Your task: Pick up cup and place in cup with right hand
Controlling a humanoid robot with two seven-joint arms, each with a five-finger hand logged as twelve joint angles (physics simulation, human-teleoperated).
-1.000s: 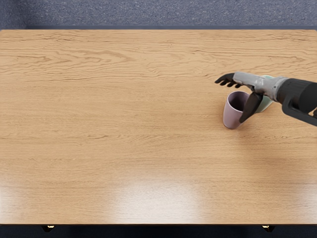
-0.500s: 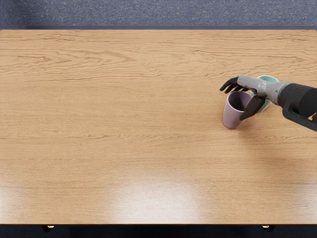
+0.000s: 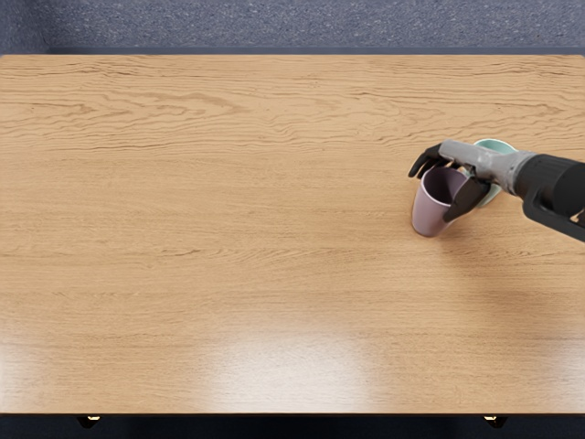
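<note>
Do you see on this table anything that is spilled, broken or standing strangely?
Nothing stands out. The pink cup looks upright and unbroken where it shows, and I see no spill around it. The green cup is partly hidden behind the right hand, so I cannot judge its covered part.

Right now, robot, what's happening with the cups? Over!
Right hand closed on purple cup. Left hand out of view. Mint-green cup close by, partly hidden by right hand. Over.

Wood-grained table (image 3: 228,229) seen, pale glare spread near its lower edge. Speckled blue-grey floor (image 3: 292,23) shown beyond; two small dark-and-yellow fittings (image 3: 89,420) seen below.
</note>
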